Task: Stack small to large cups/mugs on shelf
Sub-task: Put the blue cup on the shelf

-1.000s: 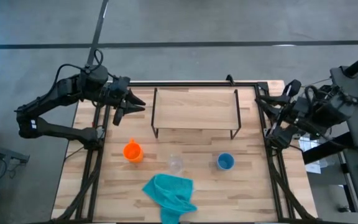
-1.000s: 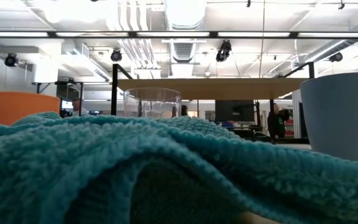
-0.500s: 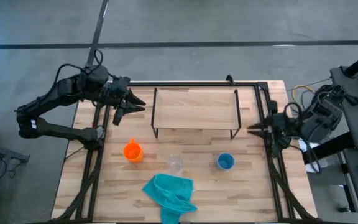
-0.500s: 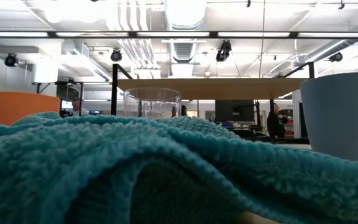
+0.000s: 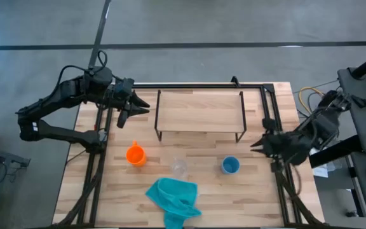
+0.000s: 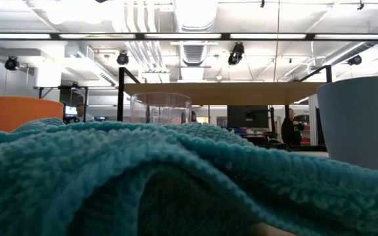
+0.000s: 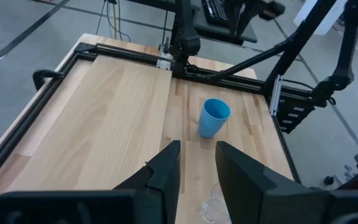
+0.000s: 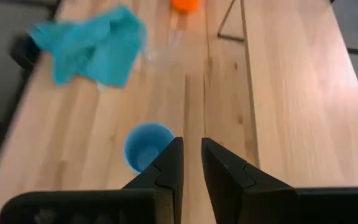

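A: Which items are obscured at table level?

B: In the low view the teal cloth (image 6: 143, 177) covers the bases of the orange mug (image 6: 18, 113), clear glass cup (image 6: 161, 107) and blue cup (image 6: 358, 119); the blue cup is cut by the right edge.

A: And elsewhere?

B: In the right wrist view the orange mug (image 8: 185, 4) is cropped and the scene blurred; in the left wrist view the glass cup (image 7: 211, 208) is cut off.
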Controlling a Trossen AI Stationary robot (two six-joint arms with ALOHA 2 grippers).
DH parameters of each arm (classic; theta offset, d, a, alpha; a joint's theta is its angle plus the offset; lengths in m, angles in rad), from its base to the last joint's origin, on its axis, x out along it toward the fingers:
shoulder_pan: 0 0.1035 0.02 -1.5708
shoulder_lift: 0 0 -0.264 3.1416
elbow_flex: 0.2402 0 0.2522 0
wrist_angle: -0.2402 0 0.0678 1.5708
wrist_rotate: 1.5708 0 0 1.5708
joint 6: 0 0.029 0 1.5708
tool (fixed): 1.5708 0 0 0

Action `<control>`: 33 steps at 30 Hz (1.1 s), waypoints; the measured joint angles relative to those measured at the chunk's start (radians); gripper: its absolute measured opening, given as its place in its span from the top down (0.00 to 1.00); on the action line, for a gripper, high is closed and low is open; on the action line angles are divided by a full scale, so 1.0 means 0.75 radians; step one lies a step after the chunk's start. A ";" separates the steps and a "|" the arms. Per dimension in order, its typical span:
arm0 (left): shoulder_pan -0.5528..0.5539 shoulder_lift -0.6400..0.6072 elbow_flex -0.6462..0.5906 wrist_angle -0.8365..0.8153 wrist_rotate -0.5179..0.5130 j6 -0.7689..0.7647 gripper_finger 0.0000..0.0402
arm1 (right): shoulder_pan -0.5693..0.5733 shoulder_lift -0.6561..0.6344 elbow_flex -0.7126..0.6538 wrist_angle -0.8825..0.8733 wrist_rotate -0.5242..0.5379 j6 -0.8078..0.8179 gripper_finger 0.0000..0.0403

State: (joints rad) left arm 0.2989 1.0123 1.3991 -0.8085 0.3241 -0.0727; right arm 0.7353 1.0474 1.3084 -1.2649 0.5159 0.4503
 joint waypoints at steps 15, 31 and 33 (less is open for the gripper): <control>-0.002 0.027 -0.001 0.008 0.001 -0.037 0.78 | -0.143 0.386 -0.002 -0.019 -0.204 -0.011 0.87; -0.001 0.007 -0.001 -0.181 0.030 0.023 0.78 | -0.267 0.800 0.103 -0.015 -0.561 0.064 0.87; -0.001 0.003 -0.001 -0.216 0.030 0.066 0.78 | -0.266 0.842 0.134 -0.016 -0.562 0.058 0.87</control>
State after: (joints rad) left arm 0.2985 1.0145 1.3987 -0.9702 0.3469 -0.0233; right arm 0.5358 1.6787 1.4086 -1.2766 0.0941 0.4939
